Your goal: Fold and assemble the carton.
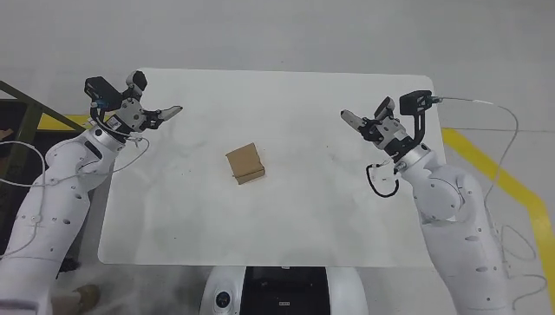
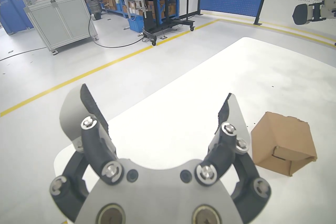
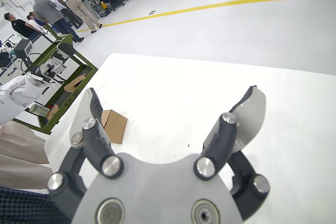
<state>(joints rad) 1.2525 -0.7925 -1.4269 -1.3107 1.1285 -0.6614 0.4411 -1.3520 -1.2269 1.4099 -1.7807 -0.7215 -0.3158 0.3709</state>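
- Hovering over the table [image 1: 303, 219], the left gripper [image 2: 157, 93] is seen with its jaws spread wide and nothing held between them.
- The right gripper [image 3: 172, 91] is likewise shown parted and empty, facing the other across the table.
- The carton [image 2: 284, 142] is found resting on the table between the two sets of jaws, well apart from both. It lies ahead of the left jaws and off to one side, and ahead of the right jaws, partly hidden behind one finger.
- A box shape has been formed, but one end looks loosely closed, with a gap visible at the flap, so the work is judged nearly done rather than finished.
- A slide is the first risk. The carton looks light and the table smooth, so it could be shoved away if one jaw lands alone.
- Crushing is the second: a thin wall could be buckled if the jaws are closed too hard.
- The loose flap could be caught on a fingertip and pulled open.
- A clash of fingers is possible if both grippers are brought in at once.
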